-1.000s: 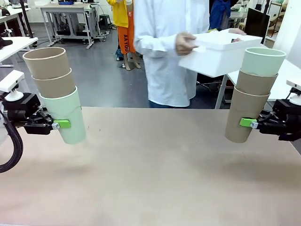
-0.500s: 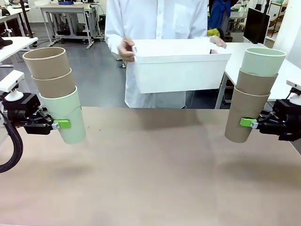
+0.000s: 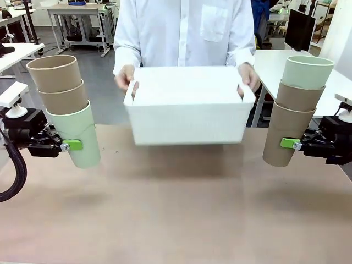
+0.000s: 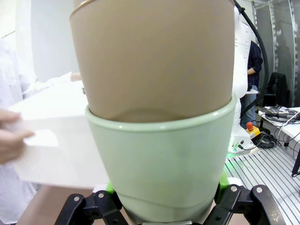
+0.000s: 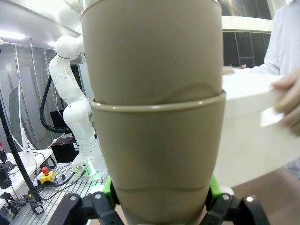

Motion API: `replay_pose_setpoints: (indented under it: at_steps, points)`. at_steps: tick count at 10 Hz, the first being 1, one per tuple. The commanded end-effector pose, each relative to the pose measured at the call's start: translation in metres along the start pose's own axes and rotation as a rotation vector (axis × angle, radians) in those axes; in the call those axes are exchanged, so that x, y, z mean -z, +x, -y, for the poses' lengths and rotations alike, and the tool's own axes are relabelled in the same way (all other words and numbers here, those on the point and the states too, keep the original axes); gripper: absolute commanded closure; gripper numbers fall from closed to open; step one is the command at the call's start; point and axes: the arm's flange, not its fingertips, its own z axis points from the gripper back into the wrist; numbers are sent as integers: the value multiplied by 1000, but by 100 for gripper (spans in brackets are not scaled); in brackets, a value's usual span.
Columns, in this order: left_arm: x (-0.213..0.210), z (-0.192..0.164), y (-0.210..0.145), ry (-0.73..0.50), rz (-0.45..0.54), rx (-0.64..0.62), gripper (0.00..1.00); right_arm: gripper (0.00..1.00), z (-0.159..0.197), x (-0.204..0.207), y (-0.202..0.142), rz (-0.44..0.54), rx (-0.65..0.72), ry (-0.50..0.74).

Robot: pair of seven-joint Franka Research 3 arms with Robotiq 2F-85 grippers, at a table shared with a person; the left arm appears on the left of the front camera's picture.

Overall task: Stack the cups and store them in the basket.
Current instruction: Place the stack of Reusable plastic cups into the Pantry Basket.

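Bright, even indoor light.
A soft shadow lies on the table (image 3: pixel 176 220) under the basket (image 3: pixel 187 115); wrist views bulge toward the edges, the near cups (image 4: pixel 159 173) look soft, and the person's hand (image 4: pixel 11 138) is blurred.

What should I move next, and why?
I'd likely ease the left gripper toward the white basket, stopping short of its rim. It grips a mint cup under two tan ones; the right gripper grips a tan cup under two more. The person's hands hold the basket's handle slots, so it may not be set down.
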Motion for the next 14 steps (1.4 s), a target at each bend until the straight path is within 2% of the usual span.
replay_pose_setpoints:
  at_steps: [1, 14]
  points:
    - [1, 2, 5, -1, 6, 12, 15, 15, 1, 4, 4, 6, -7, -7]
    - [1, 2, 5, -1, 6, 12, 15, 15, 1, 4, 4, 6, -7, -7]
